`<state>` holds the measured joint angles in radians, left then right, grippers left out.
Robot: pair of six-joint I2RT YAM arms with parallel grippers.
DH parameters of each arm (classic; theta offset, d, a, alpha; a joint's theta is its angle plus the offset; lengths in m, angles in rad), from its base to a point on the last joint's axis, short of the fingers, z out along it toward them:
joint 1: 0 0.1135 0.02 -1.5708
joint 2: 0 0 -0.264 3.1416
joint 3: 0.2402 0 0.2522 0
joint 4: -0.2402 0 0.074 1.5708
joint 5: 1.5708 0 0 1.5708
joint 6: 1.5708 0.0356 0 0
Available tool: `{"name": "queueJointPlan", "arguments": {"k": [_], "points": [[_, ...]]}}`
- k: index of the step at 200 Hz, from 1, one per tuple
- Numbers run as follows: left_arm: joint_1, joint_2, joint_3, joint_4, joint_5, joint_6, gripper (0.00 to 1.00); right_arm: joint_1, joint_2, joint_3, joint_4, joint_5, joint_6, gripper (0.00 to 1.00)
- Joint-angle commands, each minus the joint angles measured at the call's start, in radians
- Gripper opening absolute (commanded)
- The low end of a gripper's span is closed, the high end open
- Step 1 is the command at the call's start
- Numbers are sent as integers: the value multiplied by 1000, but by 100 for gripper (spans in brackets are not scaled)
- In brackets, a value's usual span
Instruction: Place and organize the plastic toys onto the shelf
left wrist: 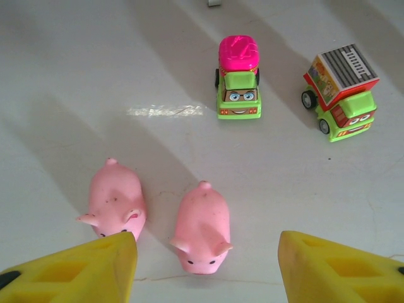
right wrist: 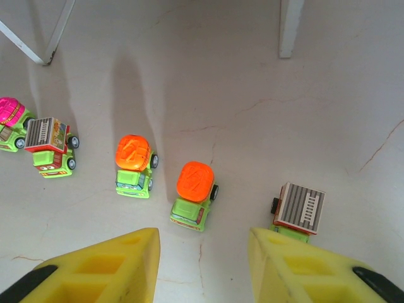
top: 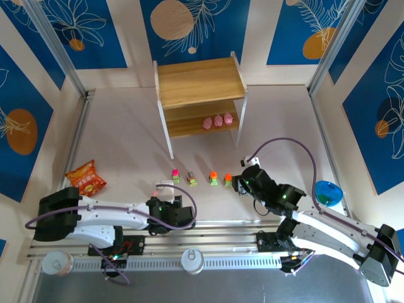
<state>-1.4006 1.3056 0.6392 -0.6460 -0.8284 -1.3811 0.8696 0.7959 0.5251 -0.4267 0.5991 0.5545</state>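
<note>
Pink pig (left wrist: 201, 227) just ahead of left tool (left wrist: 205, 251), spread wide; body lengthwise along approach, snout facing tool.

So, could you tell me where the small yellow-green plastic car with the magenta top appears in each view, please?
Top external: magenta-topped car, leftmost in the car row.
Left wrist: upper centre.
Right wrist: far left edge, cropped.
Shared landmark: the grey-striped-top yellow-green car beside it.

**Three pigs shelved, seven toys not yet**

The shelf (top: 201, 82) stands upright, with three pink pigs (top: 218, 120) in a row on the right of its lower board. At its 6 o'clock, upright in a loose row, are the magenta-top car (left wrist: 238, 76), grey-top car (left wrist: 341, 88), first orange-top car (right wrist: 134, 165), second orange-top car (right wrist: 193, 194) and other grey-top car (right wrist: 298, 211). Two more pink pigs (left wrist: 202, 227) sit side by side at 7 o'clock.
</note>
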Motion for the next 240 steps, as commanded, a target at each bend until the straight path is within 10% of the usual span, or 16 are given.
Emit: {"name": "queueJointPlan", "arguments": {"k": [1, 240], "points": [[14, -23, -31, 44, 24, -1, 61, 8, 1, 1, 4, 15, -5, 41], [146, 110, -99, 263, 170, 114, 55, 11, 9, 2, 7, 18, -5, 38]]}}
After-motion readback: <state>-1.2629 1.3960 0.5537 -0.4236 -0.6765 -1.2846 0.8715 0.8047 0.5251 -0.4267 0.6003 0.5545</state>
